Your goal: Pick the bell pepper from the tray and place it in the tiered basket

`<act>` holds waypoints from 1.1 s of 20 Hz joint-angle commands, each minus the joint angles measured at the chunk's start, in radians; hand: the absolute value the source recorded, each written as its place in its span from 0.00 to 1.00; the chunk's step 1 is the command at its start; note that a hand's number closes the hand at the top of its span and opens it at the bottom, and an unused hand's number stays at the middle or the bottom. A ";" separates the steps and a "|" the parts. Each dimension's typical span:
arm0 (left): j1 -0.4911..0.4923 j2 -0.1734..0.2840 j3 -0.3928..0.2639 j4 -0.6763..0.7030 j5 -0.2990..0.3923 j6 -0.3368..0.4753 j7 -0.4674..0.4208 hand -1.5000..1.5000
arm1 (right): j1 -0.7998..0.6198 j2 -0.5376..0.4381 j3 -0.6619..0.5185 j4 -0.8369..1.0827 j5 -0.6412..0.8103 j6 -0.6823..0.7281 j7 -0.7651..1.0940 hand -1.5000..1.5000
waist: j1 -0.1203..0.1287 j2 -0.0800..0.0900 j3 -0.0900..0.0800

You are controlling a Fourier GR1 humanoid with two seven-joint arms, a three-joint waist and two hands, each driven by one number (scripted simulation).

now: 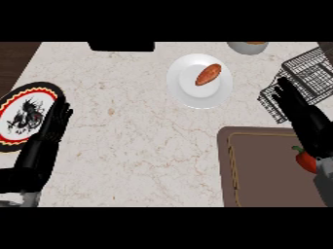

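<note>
Pepper pickup: right hand [299,109] open above the tray [259,168], fingers straight.
Bell pepper [305,159] lies on the tray beneath your wrist; reaching blind, you risk knocking it away from the tiered basket [314,73].

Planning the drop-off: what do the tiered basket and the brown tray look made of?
The black tiered basket looks like thin metal wire: an open grid that shows the counter through it. The brown rectangular tray looks matte, possibly wood or plastic: flat, unglossy surface with a thin lighter border line.
</note>
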 commanded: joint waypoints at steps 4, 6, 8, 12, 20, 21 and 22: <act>-0.032 0.117 0.091 0.051 -0.085 0.053 0.088 0.50 | 0.052 -0.109 -0.198 0.060 -0.207 0.301 -0.174 1.00 | -0.037 0.044 -0.001; -0.061 0.134 0.084 0.133 -0.137 0.081 0.113 0.50 | 0.039 -0.166 -0.266 0.123 -0.288 0.432 -0.211 1.00 | -0.051 0.051 0.001; -0.011 0.114 0.083 0.105 -0.097 0.065 0.083 0.50 | 0.125 -0.295 -0.238 0.190 0.070 0.099 -0.112 1.00 | -0.074 0.074 -0.012; -0.123 0.088 0.047 0.166 -0.145 0.069 0.168 0.50 | 0.115 -0.237 -0.377 0.368 -0.009 0.073 -0.245 0.00 | -0.046 0.051 -0.003; -0.114 0.058 0.067 0.206 -0.164 0.040 0.143 0.50 | 0.217 -0.521 -0.352 0.284 0.054 0.390 -0.221 0.00 | -0.038 0.043 -0.007; -0.110 0.052 0.053 0.204 -0.178 0.050 0.141 0.50 | 0.191 -0.560 -0.311 0.253 0.094 0.402 -0.186 0.00 | -0.027 0.044 -0.008; -0.151 0.035 0.046 0.235 -0.176 0.032 0.144 0.50 | 0.193 -0.569 -0.278 0.260 0.138 0.428 -0.220 0.00 | -0.033 0.049 -0.007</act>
